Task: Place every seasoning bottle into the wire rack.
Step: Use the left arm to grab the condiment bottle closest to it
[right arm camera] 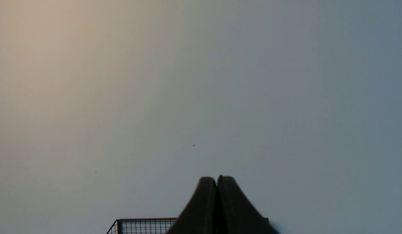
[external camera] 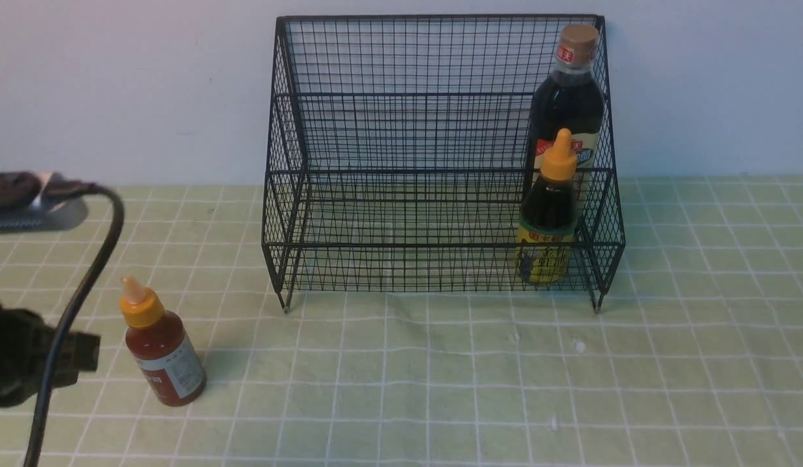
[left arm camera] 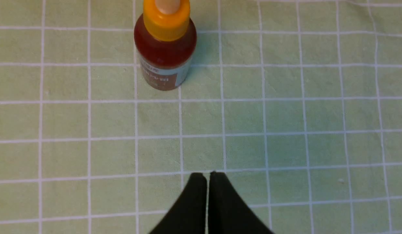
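Observation:
The black wire rack (external camera: 401, 194) stands at the back middle of the table. The tall dark bottle with a tan cap (external camera: 568, 110) stands on its floor at the right end. The small dark bottle with a yellow label (external camera: 549, 214) stands in front of it. The small red-sauce bottle (external camera: 160, 344) stands upright on the mat at the front left, and also shows in the left wrist view (left arm camera: 165, 45). My left gripper (left arm camera: 207, 175) is shut and empty, a short way from that bottle. My right gripper (right arm camera: 216, 179) is shut and empty, raised facing the wall above the rack's top edge (right arm camera: 145, 224).
The left arm's dark body and a black cable (external camera: 83, 285) sit at the far left edge of the front view. A green mat with a white grid (external camera: 440, 376) covers the table. The pale wall stands right behind the rack.

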Controlling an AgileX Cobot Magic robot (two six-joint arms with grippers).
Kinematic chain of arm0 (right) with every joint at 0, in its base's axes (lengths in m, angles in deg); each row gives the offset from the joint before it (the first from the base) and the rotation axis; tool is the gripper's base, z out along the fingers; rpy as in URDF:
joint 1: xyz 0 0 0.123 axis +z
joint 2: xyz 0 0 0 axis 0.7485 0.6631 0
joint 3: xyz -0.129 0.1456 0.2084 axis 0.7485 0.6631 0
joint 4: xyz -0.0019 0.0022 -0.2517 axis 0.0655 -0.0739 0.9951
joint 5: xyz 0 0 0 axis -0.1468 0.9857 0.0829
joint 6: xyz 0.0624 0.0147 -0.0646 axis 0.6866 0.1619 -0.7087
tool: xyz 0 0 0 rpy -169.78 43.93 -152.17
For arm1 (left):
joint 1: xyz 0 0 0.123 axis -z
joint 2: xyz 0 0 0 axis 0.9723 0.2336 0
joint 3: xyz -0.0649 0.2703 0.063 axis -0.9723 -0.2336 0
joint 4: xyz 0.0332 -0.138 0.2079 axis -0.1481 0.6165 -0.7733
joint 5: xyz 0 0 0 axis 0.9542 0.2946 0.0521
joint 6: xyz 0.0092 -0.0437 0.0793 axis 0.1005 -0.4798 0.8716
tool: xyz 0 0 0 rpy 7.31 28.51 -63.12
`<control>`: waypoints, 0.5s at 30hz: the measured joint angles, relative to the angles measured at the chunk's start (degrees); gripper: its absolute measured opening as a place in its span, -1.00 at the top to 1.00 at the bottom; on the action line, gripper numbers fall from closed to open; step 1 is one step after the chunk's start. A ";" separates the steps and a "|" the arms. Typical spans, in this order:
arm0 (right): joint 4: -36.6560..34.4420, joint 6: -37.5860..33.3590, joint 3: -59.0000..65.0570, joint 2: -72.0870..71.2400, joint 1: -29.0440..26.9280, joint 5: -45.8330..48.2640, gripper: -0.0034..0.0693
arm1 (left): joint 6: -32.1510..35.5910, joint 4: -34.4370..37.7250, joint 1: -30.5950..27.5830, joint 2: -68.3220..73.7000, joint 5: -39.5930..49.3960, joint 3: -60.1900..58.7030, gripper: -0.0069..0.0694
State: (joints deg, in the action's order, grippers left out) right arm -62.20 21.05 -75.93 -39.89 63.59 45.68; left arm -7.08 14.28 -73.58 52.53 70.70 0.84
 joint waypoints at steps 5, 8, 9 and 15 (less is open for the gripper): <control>0.00 0.00 0.00 0.00 0.00 0.03 0.95 | 4.12 -1.53 0.00 10.16 1.04 7.07 0.83; 0.00 0.00 0.00 0.00 0.00 0.14 0.95 | 6.07 -4.11 0.00 14.10 0.03 9.39 0.73; 0.00 0.00 0.00 0.00 0.00 0.14 0.95 | 6.23 -4.65 0.00 14.70 -0.50 9.61 0.70; 0.00 0.00 0.00 0.00 0.00 0.14 0.95 | 6.35 -6.83 0.00 18.85 -4.71 9.93 0.07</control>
State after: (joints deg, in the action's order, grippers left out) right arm -62.20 21.05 -75.93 -39.89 63.59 45.82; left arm -0.73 7.45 -73.58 71.38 66.00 10.77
